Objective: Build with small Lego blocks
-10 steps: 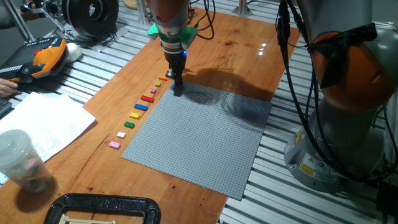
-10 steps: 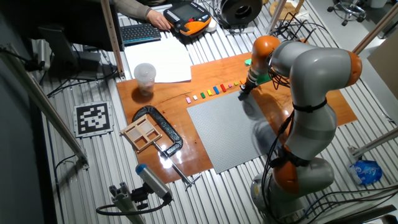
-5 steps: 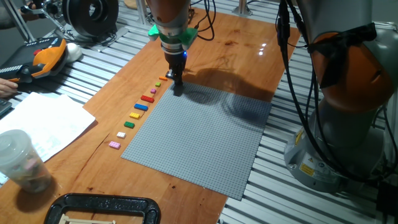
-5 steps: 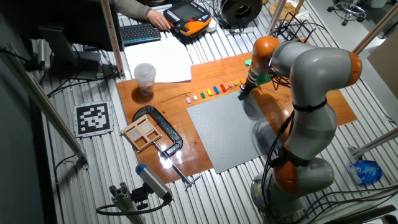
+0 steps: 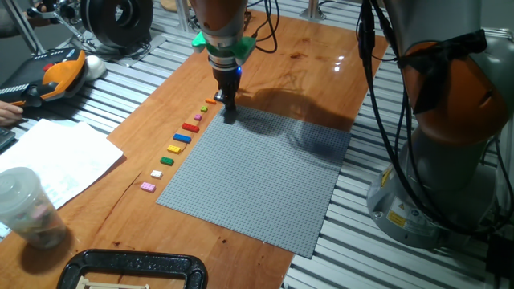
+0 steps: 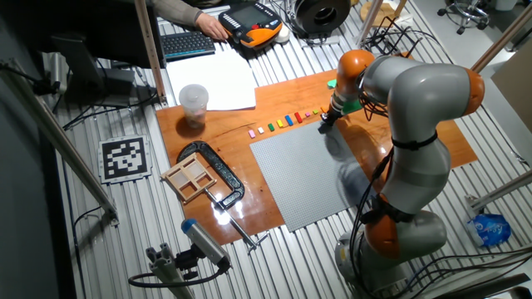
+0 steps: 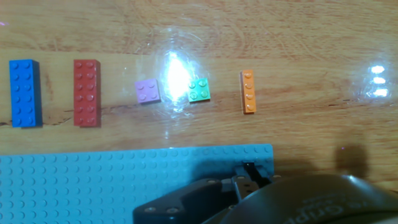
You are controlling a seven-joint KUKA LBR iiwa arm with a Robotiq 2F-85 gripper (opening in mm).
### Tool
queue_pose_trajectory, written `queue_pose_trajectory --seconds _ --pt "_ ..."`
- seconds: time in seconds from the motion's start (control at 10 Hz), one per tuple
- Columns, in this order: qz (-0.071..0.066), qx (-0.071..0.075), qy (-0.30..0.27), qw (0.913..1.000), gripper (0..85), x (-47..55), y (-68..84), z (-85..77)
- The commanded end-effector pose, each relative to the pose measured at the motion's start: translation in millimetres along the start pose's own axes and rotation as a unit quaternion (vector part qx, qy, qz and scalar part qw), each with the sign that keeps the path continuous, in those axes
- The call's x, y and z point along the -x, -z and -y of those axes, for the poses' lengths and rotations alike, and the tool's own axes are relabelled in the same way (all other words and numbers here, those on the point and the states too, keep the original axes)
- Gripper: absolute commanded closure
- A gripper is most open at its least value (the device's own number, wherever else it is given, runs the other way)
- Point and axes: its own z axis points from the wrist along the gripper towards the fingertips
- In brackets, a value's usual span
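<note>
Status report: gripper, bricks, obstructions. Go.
Gripper down at corner of large grey studded baseplate, jaw state unclear. Small Lego blocks in a row on the wood beside it. Nothing blocking.

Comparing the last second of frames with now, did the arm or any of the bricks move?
Nothing visibly changed. The gripper stays low at the baseplate's far corner, and the row of bricks lies beside the plate as before.
</note>
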Motion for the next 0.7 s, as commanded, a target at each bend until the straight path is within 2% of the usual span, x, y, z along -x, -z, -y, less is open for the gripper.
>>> queue_pose_trajectory --seconds 0.0,0.1,0.5,0.6 --pt "0.000 0.001 -0.005 1.0000 85.0 -0.6 0.3 -0.4" --pt "0.000 0.001 -0.008 1.0000 68.0 -0.7 0.4 -0.7" --pt "-0.001 -0.005 -0.015 0.9999 68.0 -0.6 3.3 -2.8" --pt "-0.002 -0.003 -0.017 0.9999 51.0 -0.7 3.8 -2.8"
